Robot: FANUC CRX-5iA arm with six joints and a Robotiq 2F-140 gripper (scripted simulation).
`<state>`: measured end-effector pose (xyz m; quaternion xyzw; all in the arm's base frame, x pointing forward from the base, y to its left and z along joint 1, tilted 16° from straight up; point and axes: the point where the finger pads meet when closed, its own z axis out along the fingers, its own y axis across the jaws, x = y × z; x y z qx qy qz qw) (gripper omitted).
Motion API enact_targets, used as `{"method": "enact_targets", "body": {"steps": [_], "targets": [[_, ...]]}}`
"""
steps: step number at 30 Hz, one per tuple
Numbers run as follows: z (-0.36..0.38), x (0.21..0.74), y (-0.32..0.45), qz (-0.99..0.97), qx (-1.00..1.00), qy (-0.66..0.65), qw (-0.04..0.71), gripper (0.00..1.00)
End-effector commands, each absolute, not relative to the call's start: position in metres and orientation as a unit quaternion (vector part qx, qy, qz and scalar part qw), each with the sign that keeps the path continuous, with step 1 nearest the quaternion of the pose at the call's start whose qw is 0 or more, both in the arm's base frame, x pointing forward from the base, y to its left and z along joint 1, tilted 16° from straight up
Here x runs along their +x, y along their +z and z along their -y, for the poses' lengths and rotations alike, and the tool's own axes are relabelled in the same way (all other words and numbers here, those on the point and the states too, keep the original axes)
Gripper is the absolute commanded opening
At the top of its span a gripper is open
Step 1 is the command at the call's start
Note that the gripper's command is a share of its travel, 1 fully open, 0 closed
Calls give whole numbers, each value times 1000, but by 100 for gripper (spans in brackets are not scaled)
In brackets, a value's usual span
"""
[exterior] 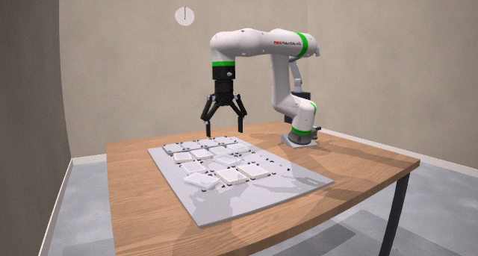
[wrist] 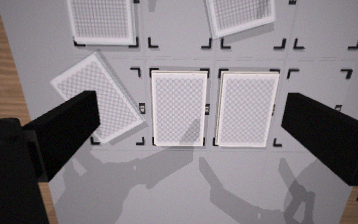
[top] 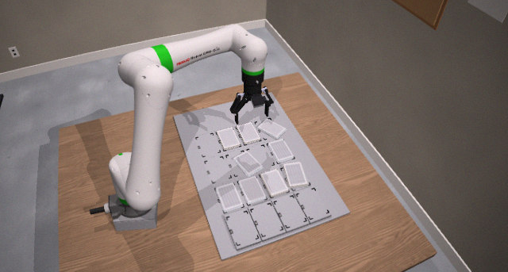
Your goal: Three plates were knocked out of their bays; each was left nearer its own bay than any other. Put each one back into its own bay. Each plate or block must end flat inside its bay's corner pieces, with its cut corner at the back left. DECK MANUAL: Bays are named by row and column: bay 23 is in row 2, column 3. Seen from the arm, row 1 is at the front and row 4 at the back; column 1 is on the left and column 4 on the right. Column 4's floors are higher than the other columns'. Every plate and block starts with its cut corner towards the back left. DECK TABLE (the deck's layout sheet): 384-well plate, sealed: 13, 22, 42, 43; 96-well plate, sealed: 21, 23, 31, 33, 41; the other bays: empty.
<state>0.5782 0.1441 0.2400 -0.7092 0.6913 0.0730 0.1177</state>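
My gripper is open and empty, high above the deck near the column 1 plates. A sealed plate lies turned across bay 41, outside its corner pieces. A second plate lies turned and shifted from bay 22 towards bay 32. The plates in bay 31 and bay 21 sit square. The bay 42 plate looks nearly square. I cannot make out a third displaced plate clearly.
Column 3 holds plates in bay 13, bay 23, bay 33 and bay 43, standing close together. The raised column 4 floors border them. The grey deck lies on the wooden table.
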Motion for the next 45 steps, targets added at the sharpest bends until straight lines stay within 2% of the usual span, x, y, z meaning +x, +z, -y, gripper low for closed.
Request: {"method": "enact_targets", "body": {"steps": [1,11,45], "targets": [[-144,579,241,-691,-709,72,119,100],[-144,579,241,-691,-709,72,119,100],[-28,583,209,-691,-709,72,118,100]]}}
